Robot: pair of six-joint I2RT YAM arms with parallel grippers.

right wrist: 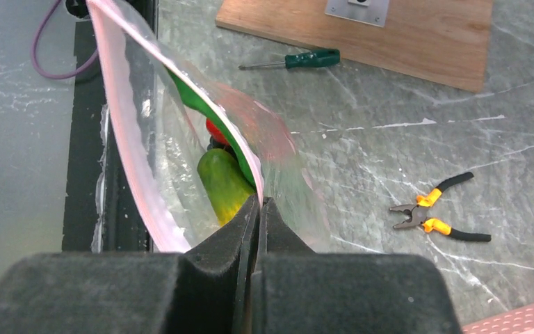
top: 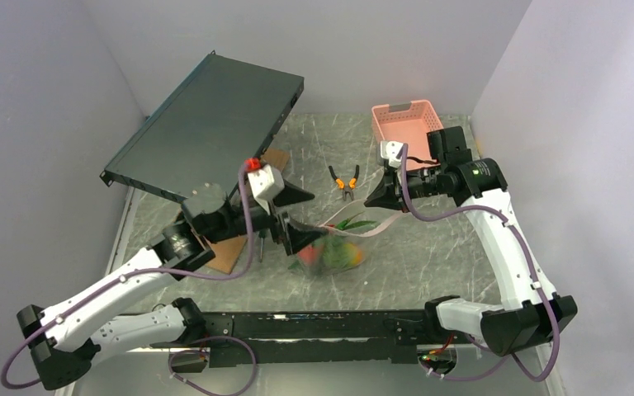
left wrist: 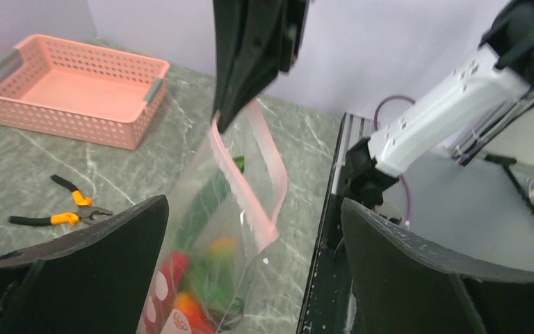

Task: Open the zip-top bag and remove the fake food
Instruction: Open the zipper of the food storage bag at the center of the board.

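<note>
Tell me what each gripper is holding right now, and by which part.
The right gripper pinches the clear, floppy plastic zip-top bag by one lip of its pale pink zip strip. The left gripper is open, holding nothing.

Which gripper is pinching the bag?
The right gripper, fingers shut on the zip-top bag's pink zip strip; the left gripper has its fingers spread wide apart.

fake food [left wrist: 201,278] blurred inside the zip-top bag [left wrist: 247,188], wooden board [right wrist: 417,42] cropped by right wrist view's top edge
</note>
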